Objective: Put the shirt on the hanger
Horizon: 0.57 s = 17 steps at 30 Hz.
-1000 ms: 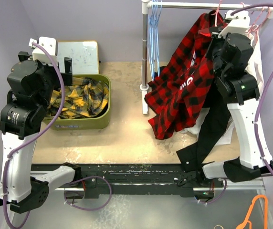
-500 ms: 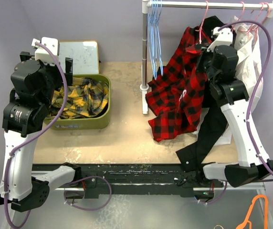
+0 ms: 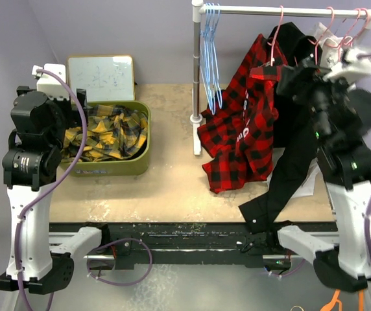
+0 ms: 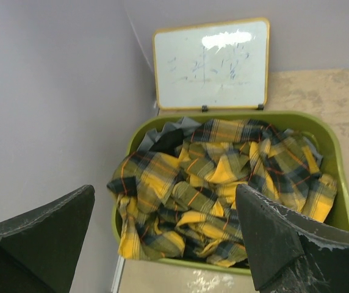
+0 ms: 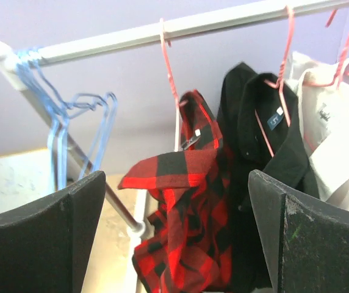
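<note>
The red-and-black checked shirt (image 3: 240, 126) hangs by its collar from the pink wire hanger (image 3: 274, 40), whose hook is over the white rail (image 3: 250, 10). The shirt's lower part rests bunched on the table. In the right wrist view the shirt (image 5: 190, 238) and hanger (image 5: 169, 73) are straight ahead between my fingers but apart from them. My right gripper (image 5: 177, 183) is open and holds nothing. My left gripper (image 4: 165, 195) is open above the green bin (image 4: 339, 183), also holding nothing.
The bin (image 3: 144, 139) holds a yellow-green plaid cloth (image 3: 104, 133), and a whiteboard (image 3: 101, 78) lies behind it. Blue hangers (image 3: 210, 52) hang by the rail post (image 3: 196, 84). A black shirt (image 3: 289, 168) and a white shirt (image 5: 339, 140) hang right of the red one.
My right gripper has opened, let go at the shirt's collar and drawn back to the right. The shirt now hangs from the rail on its hanger. The left arm shifted slightly.
</note>
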Tool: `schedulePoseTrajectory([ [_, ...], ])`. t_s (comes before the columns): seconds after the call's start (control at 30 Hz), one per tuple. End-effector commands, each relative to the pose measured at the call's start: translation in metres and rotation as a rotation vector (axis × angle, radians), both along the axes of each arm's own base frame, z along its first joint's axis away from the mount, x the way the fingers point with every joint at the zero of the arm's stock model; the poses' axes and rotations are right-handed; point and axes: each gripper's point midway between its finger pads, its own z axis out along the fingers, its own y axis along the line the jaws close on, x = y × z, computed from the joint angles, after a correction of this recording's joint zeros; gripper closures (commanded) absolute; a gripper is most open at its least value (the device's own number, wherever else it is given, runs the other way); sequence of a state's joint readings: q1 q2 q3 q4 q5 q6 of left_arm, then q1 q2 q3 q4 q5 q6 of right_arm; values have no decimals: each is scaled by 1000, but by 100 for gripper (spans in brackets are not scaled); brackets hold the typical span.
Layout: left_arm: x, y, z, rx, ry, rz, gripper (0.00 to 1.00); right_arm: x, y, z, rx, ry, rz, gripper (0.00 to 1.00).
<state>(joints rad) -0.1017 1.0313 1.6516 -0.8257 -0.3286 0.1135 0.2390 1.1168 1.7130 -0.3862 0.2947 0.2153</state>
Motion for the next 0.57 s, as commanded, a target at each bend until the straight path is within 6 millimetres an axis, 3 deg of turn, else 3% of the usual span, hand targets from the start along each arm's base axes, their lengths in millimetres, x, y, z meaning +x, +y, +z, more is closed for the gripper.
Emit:
schedulePoseTrajectory([
  [0.0,-2,5,-19,-38,35,2,1,-38,1,5,67,-108,57,0],
  [0.23,6,12,-70,-123,142,-28,1,-48,5,-88,108,31,78,0],
  [0.43,6,9,-78,-156,170,-58,1,-48,8,-112,136,52,88,0],
  [0.5,6,18,-79,-146,160,-9,1,-46,7,-117,139,63,75,0],
  [0.53,5,31,-77,-138,139,74,1,-46,6,-119,141,65,72,0],
])
